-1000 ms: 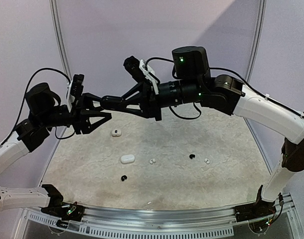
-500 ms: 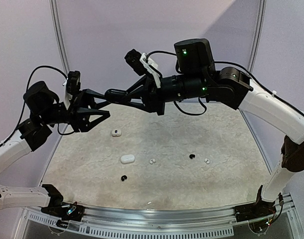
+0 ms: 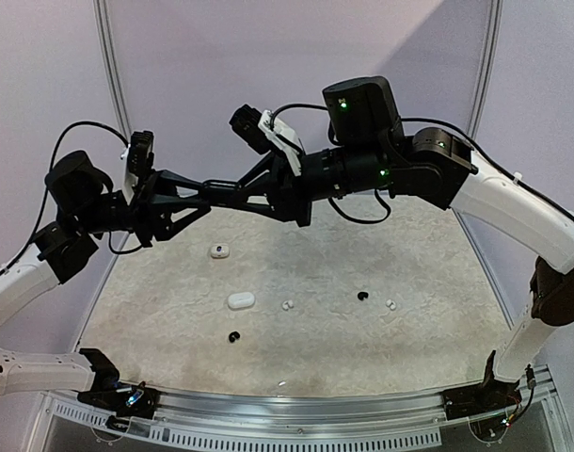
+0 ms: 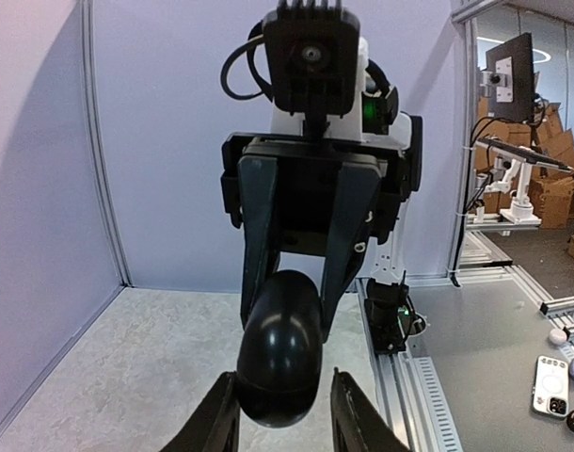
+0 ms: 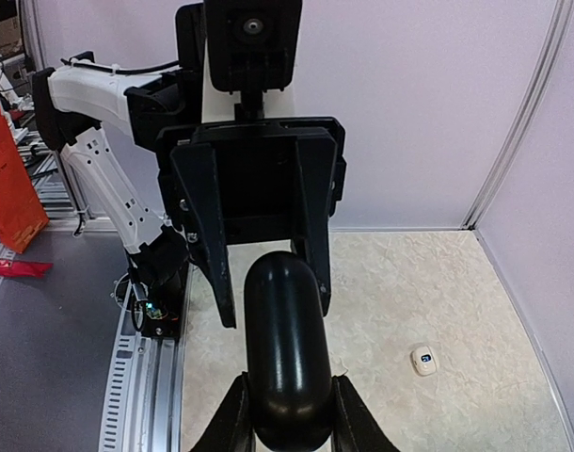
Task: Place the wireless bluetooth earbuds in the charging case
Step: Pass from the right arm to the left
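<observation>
A glossy black pill-shaped charging case [image 4: 279, 348] hangs closed in mid-air above the table's far left, between both arms. My right gripper [image 5: 287, 381] is shut on one end of the case [image 5: 285, 358]. My left gripper [image 4: 284, 375] is still part open around the other end, not yet gripping it. From above, the two grippers meet nose to nose at the case [image 3: 215, 191]. Earbuds lie on the mat below: white ones [image 3: 288, 305] [image 3: 390, 304] and black ones [image 3: 362, 297] [image 3: 234, 336].
A white oval case [image 3: 241, 300] lies left of centre. A smaller white case with a dark mark [image 3: 218, 250] sits beyond it, also visible from the right wrist [image 5: 423, 361]. Another white bud [image 3: 281, 383] rests near the front rail [image 3: 296, 410].
My left gripper's fingers, spread wide before, have partly closed around the black case. The right arm has turned slightly with the case still in its grip.
</observation>
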Motion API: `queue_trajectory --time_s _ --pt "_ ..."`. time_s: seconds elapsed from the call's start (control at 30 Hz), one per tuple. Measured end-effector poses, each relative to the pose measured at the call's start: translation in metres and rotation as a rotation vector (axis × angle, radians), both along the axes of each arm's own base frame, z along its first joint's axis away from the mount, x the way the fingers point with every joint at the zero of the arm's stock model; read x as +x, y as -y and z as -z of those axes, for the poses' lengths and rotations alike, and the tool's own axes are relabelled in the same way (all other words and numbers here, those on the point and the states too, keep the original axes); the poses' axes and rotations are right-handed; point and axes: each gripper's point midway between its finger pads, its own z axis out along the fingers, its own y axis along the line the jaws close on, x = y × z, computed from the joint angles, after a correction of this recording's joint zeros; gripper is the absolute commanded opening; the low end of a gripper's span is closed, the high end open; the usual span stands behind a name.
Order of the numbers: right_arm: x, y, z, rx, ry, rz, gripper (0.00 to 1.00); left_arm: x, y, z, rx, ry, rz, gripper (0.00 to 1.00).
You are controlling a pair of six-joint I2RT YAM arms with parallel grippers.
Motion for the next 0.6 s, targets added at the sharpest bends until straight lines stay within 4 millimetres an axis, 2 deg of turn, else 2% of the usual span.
queue_trajectory --time_s 0.07,0.1,0.17,0.23,0.4,0.5,0.6 --pt "0.0 0.0 0.0 -0.002 0.003 0.0 0.0 0.001 0.001 0.001 0.003 0.0 0.0 0.29" --pt "0.0 0.0 0.0 -0.002 0.004 0.0 0.0 0.001 0.001 0.001 0.006 0.001 -0.001 0.32" --pt "0.0 0.0 0.0 -0.003 0.006 -0.001 0.0 0.002 0.002 0.003 0.012 0.0 -0.001 0.43" --pt "0.0 0.0 0.0 -0.001 0.008 -0.001 0.0 0.002 0.002 0.005 0.019 -0.009 0.007 0.48" --pt "0.0 -0.001 -0.002 0.008 0.014 -0.007 0.0 0.002 0.004 0.009 0.03 -0.014 0.014 0.43" --pt "0.0 -0.001 -0.002 0.007 0.021 -0.011 0.0 0.003 0.005 0.01 0.035 -0.014 0.015 0.35" --pt "0.0 -0.001 -0.001 0.004 0.027 -0.013 0.0 0.003 0.005 0.011 0.036 -0.008 0.015 0.41"
